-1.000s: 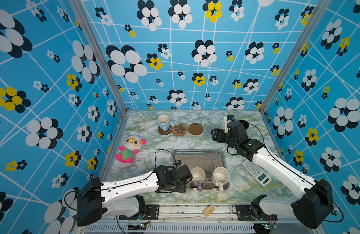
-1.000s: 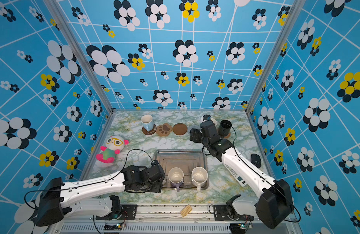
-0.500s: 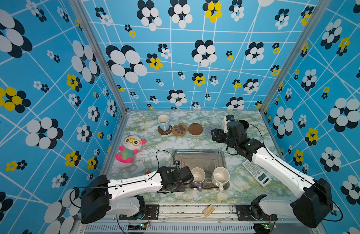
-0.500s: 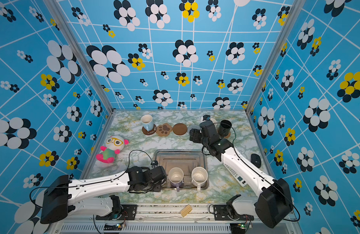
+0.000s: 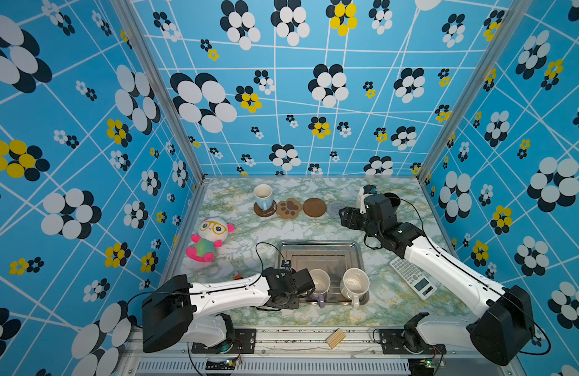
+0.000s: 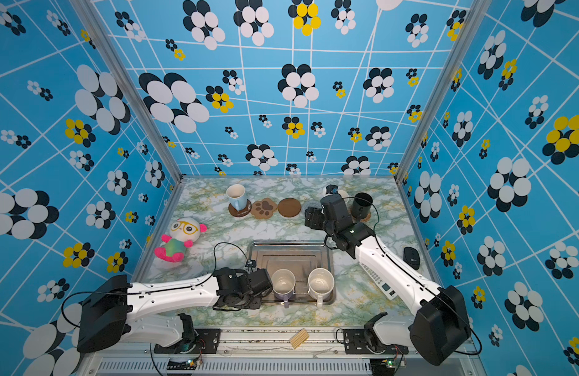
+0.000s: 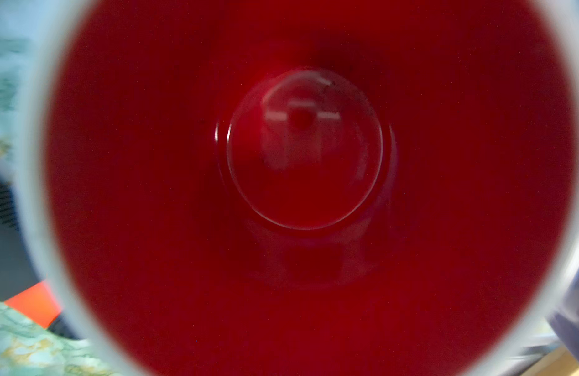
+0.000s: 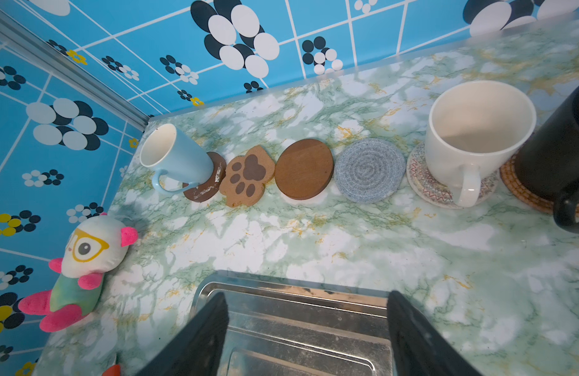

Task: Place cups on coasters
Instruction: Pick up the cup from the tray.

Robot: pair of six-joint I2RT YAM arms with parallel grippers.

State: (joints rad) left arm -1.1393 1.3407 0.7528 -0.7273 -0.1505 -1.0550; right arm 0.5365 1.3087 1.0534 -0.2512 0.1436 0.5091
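The red inside of a white cup [image 7: 304,146] fills the left wrist view. My left gripper [image 5: 296,286] hangs right over it at the steel tray's [image 5: 317,250] front left, jaws hidden. Beside it in the tray stand a lavender cup [image 5: 319,286] and a cream cup [image 5: 355,286]. At the back, a light blue cup [image 5: 262,196] stands on a dark brown coaster [image 8: 203,188]. The paw coaster [image 5: 289,208], brown disc [image 5: 314,207] and grey woven coaster [image 8: 369,169] are bare. A white cup [image 8: 477,136] and a black cup [image 6: 361,205] stand on coasters. My right gripper [image 8: 307,294] is open and holds nothing.
A plush toy [image 5: 210,239] lies at the left side of the table. A calculator [image 5: 412,276] and a black mouse [image 6: 412,257] lie to the right of the tray. A small orange thing [image 7: 31,302] sits by the tray's left side. A wooden block [image 5: 335,338] rests on the front rail.
My left arm has come down a little beside the lavender cup. The right arm and all the cups at the back are unmoved.
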